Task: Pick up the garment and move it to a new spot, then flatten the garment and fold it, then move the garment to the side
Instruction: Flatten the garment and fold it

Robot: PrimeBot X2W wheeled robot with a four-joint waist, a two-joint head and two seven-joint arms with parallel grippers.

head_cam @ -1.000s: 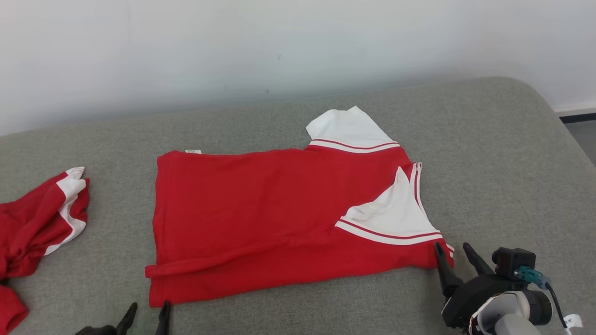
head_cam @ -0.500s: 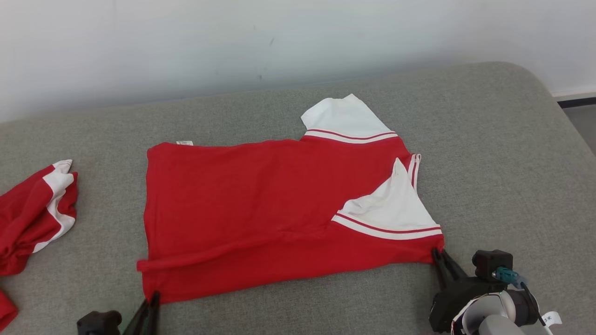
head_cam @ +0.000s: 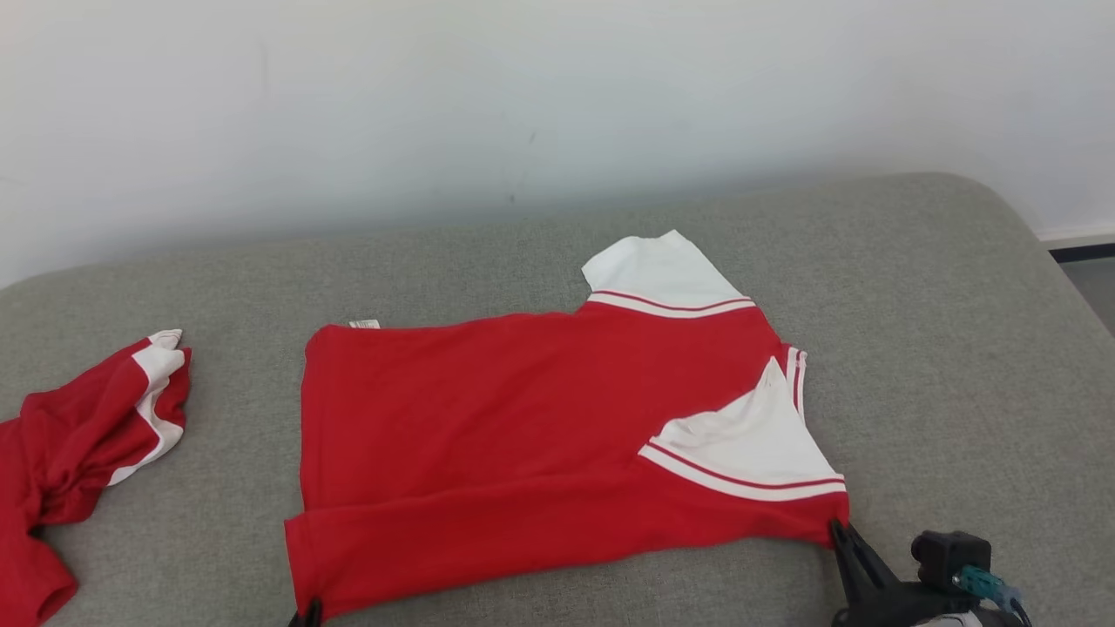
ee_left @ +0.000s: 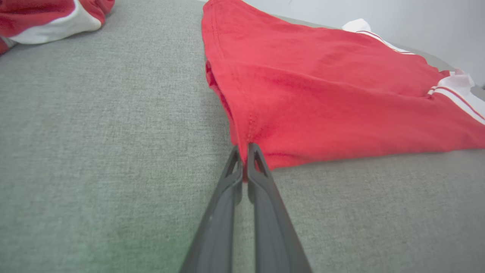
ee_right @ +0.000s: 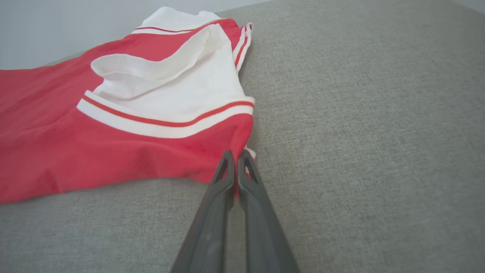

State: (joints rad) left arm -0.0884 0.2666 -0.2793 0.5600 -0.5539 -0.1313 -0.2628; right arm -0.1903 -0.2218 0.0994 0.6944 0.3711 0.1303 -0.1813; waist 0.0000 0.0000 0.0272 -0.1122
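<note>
Both claws are on the cloth! The left gripper [ee_left: 244,149] is clenched on the garment [head_cam: 523,435] at its 7 o'clock corner, fingers pressed together with a pinch of red hem between them. At the 4 o'clock corner the right gripper [ee_right: 235,157] is clamped the same way, biting the red edge just below the white sleeve [head_cam: 749,444] that lies folded over the body.

The garment lies spread, mostly flat, in the middle of the grey cushion [head_cam: 941,348], its long side running from 9 to 3 o'clock. Its other white sleeve pokes out toward 1 o'clock. A band of doubled cloth runs along the 6 o'clock edge. Well apart at 9 o'clock sits a second red garment [head_cam: 87,427], crumpled and out of play.

How will the garment handle? It looks like a light, limp knit with no stiffness at all. Held by two corners, it should sag in the middle and hang like a curtain. The hem corners look the sensible hold, since the stitched edge gives the fingertips something thicker to bite.

The risks are a thin pinch slipping free and the textured cushion dragging the cloth into bunches. The folded sleeve could also flop loose. An even lift from both sides looks the way to go.
</note>
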